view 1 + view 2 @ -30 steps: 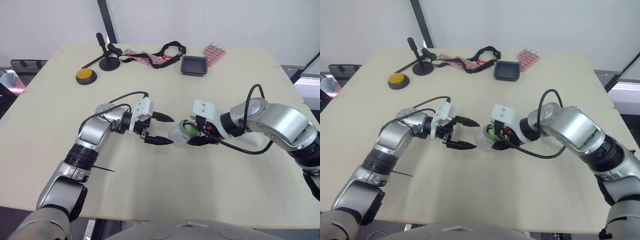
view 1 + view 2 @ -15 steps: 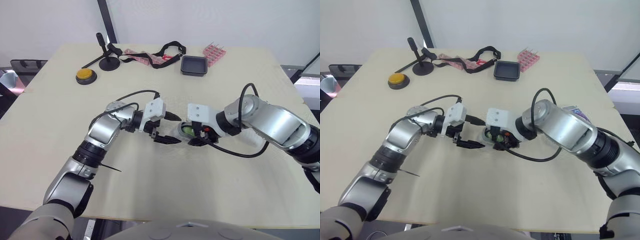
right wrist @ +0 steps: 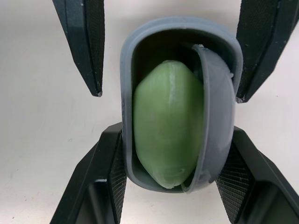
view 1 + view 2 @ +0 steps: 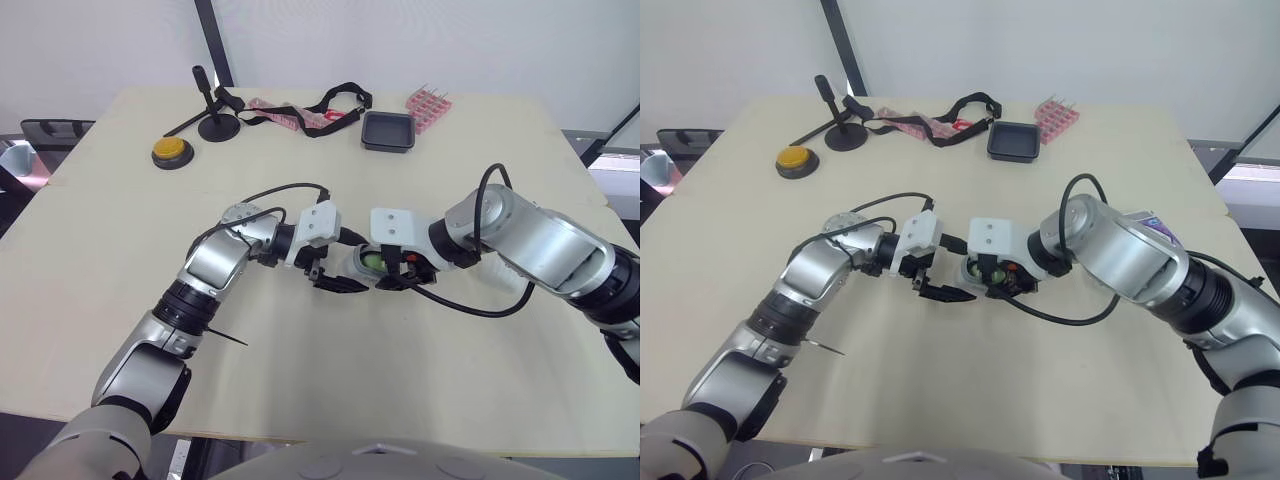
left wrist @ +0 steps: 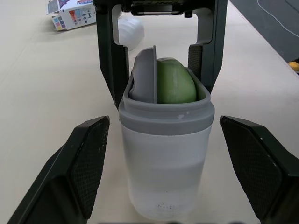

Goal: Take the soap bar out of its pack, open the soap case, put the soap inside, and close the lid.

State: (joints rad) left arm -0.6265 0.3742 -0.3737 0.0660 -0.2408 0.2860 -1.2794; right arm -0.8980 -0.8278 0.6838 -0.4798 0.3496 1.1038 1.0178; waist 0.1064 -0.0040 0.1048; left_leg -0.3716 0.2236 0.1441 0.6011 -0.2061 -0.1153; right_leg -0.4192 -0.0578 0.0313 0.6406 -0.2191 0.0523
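Note:
A translucent grey soap case (image 4: 362, 262) is held mouth up and tilted just above the table, my right gripper (image 4: 386, 266) shut on it. A green soap bar (image 3: 166, 121) sits inside the open mouth, beside a grey inner flap (image 3: 217, 116). The right fingers (image 3: 107, 172) press on both sides of the case. My left gripper (image 4: 345, 262) is open, and its fingers (image 5: 88, 158) stand on either side of the case's closed end (image 5: 166, 158) without touching it. In the left wrist view the soap (image 5: 175, 86) peeks over the rim.
The soap pack (image 5: 70, 11) and a white rounded piece (image 5: 132, 30) lie behind the right arm. At the table's far edge are a black tray (image 4: 388, 130), a pink item (image 4: 428, 104), a strap (image 4: 320, 108), a black stand (image 4: 215, 120) and a yellow button (image 4: 171, 151).
My left gripper has moved right until its open fingers flank the case. My right gripper has held the case in about the same place.

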